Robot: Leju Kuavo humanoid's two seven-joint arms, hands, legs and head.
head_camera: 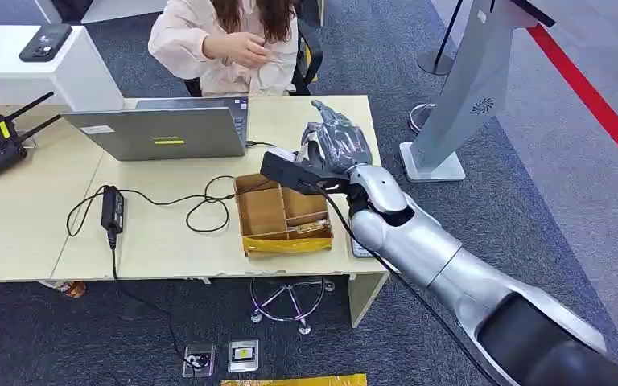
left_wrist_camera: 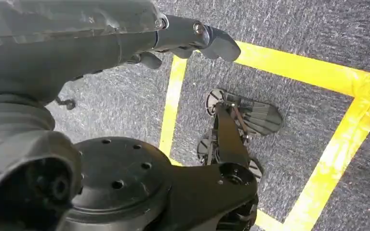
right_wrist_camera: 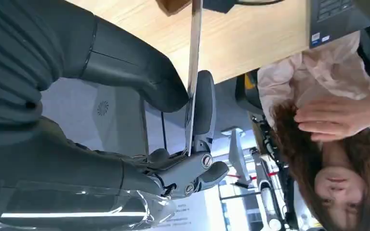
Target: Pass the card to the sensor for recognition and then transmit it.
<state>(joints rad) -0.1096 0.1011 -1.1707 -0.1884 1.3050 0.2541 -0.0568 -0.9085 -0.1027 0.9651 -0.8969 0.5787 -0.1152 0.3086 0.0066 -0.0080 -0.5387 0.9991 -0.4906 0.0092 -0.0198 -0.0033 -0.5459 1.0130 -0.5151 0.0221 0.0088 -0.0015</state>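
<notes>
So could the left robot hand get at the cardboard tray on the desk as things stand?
Probably not without a big move. The left robot hand hangs low over the carpet by the yellow floor tape, well below the desk. The cardboard tray sits near the right robot hand.

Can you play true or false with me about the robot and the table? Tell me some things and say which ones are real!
1. The right hand pinches a thin card between its thumb and fingers. True.
2. The laptop on the table is folded shut. False: it stands open, its screen facing the person sitting behind the table.
3. A cardboard tray with compartments sits near the table's front edge. True.
4. The left hand rests on the table. False: it hangs over grey carpet with yellow tape lines.
5. A black power adapter with a cable lies on the table. True.
</notes>
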